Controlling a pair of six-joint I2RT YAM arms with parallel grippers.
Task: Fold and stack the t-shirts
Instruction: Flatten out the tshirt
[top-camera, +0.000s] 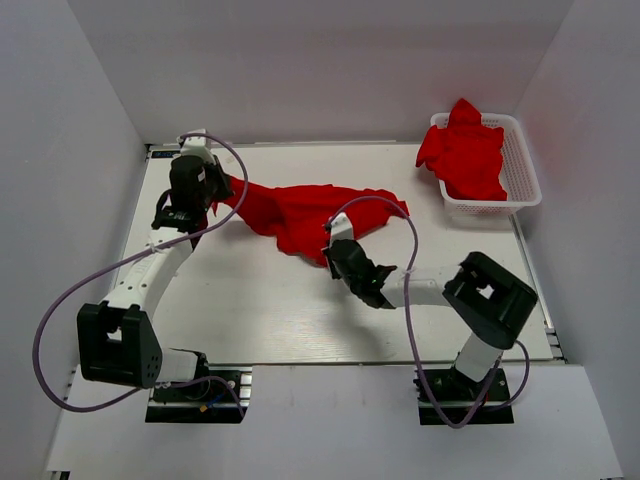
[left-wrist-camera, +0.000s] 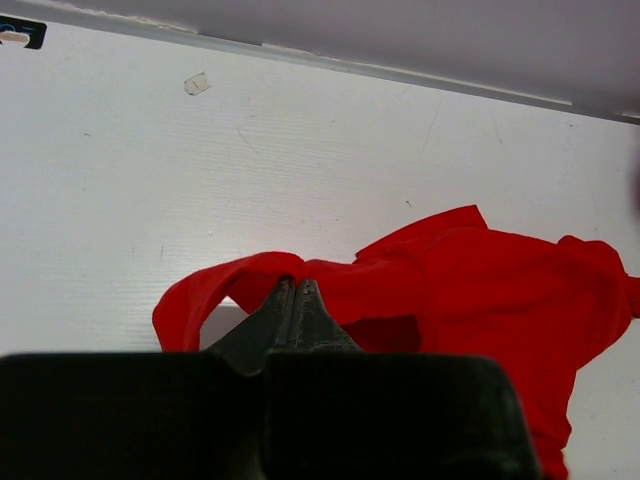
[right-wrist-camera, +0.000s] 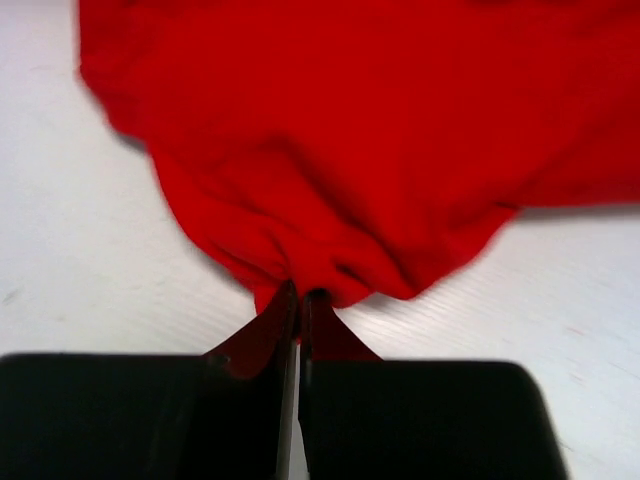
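Nearest, the right hand (right-wrist-camera: 300, 295) is clenched on the near edge of a bright red short-sleeved soft fabric t-shirt (right-wrist-camera: 350, 150). Its two dark, tapered fingers are pressed together, with a small bunch of cloth puckered at their tips. From that pinch the fabric fans away in soft, shallow folds. It is plain and matte, with no print.

The t-shirt lies crumpled across the middle of the flat white counter (top-camera: 250, 300) as a long uneven band running from the centre toward the far left. It is broad and rumpled at its right end and narrows toward the left.

Farther back on the left, the left hand (left-wrist-camera: 297, 285) is also clenched on the t-shirt, at that narrow left end. Its fingers are closed on a rolled edge of cloth. Beside the grip the edge arches up off the counter in a loop, with shadow beneath it. In the left wrist view the counter surface shows fine ribbed lines.

In the far right corner a white plastic lattice basket (top-camera: 526, 185) sits on the counter. It holds a heap of more red t-shirts (top-camera: 465, 155), which are bunched, piled above its rim and well apart from the gripped one.
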